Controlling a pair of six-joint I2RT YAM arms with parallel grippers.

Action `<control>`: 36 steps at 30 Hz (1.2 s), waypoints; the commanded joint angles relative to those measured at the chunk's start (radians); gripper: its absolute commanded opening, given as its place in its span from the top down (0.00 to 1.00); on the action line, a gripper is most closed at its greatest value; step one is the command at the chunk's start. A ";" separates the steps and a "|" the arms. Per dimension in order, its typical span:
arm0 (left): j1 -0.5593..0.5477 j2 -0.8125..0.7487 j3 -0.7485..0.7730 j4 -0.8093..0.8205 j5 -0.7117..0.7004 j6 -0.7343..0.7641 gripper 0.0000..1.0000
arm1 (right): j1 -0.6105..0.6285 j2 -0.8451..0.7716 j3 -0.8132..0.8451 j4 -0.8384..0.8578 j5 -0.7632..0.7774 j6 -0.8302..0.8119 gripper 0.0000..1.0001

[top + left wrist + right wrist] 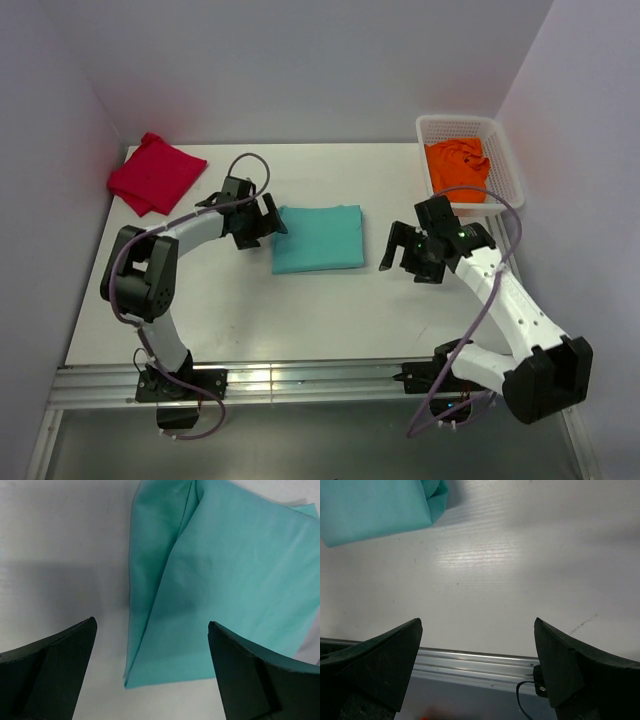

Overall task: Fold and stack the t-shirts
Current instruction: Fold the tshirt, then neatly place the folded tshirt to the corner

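A teal-green t-shirt (318,238) lies folded into a rectangle at the middle of the table, also seen close up in the left wrist view (225,580) and by one corner in the right wrist view (370,507). A crimson-red t-shirt (155,173) lies folded at the back left. An orange t-shirt (458,165) sits crumpled in the white basket (505,150). My left gripper (268,222) stands open just left of the teal shirt, nothing between its fingers (55,670). To the right of that shirt my right gripper (397,253) hangs open and empty over bare table (485,590).
The basket stands at the back right corner against the wall. White walls close the table at the back and both sides. An aluminium rail (300,380) runs along the near edge by the arm bases.
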State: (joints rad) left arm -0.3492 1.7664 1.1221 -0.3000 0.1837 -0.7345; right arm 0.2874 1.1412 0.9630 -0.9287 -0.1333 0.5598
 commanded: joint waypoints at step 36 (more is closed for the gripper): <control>0.082 0.352 0.726 -0.246 0.011 0.194 1.00 | -0.001 -0.271 0.043 -0.292 0.120 0.081 0.00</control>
State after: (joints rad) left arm -0.3210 2.0945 1.6741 -0.4099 0.2398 -0.6170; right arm 0.2874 0.8860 0.9897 -1.2030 -0.0334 0.6319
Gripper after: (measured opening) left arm 0.032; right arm 0.999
